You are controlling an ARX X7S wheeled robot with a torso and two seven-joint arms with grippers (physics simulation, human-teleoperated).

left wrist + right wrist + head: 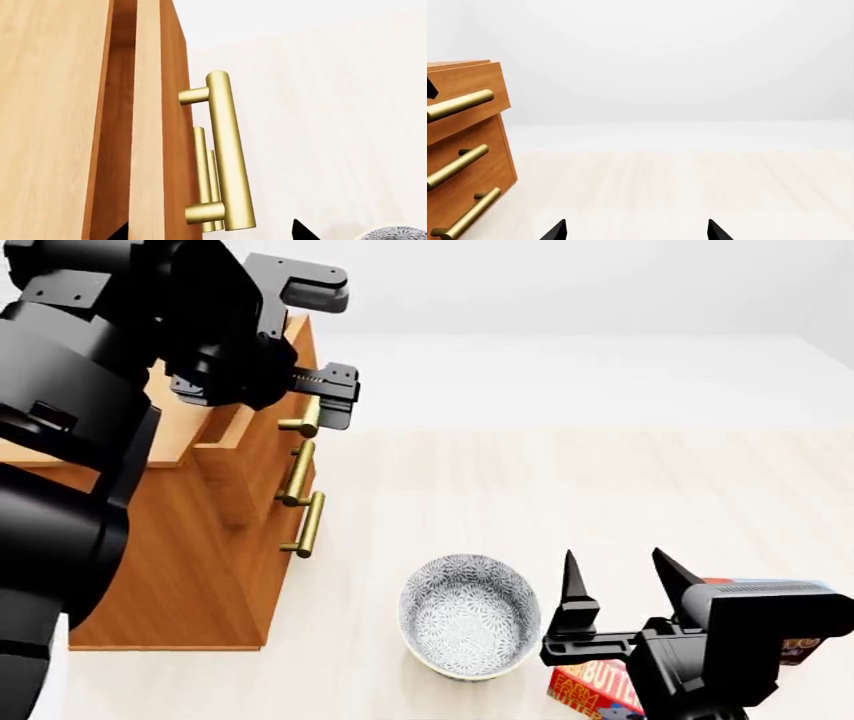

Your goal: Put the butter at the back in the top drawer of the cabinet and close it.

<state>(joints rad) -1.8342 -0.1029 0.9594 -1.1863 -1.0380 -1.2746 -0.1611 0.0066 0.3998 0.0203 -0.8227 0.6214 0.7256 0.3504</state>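
Two steps are judged to be in play: the top drawer is being drawn out of the cabinet, and the butter has not yet been fetched. In the head view the left gripper sits at about ten o'clock, its fingers spread apart, one inside the drawer behind its front and one outside past the brass handle without being clamped on it. In the left wrist view the drawer front is seen standing proud of the cabinet body, with a dark gap behind it, so the drawer is taken to be partly open.

The right gripper hangs at about four o'clock with its fingers apart and nothing between them. The butter lies on the floor just below and behind it, at about five o'clock, beside the patterned bowl and largely hidden by the right arm. Its long axis cannot be told for certain; the lettering appears to run slantwise, toward about one o'clock.

Next, a wider opening of the drawer is likely called for, then a descent of the right gripper onto the butter, squared to its narrow sides.
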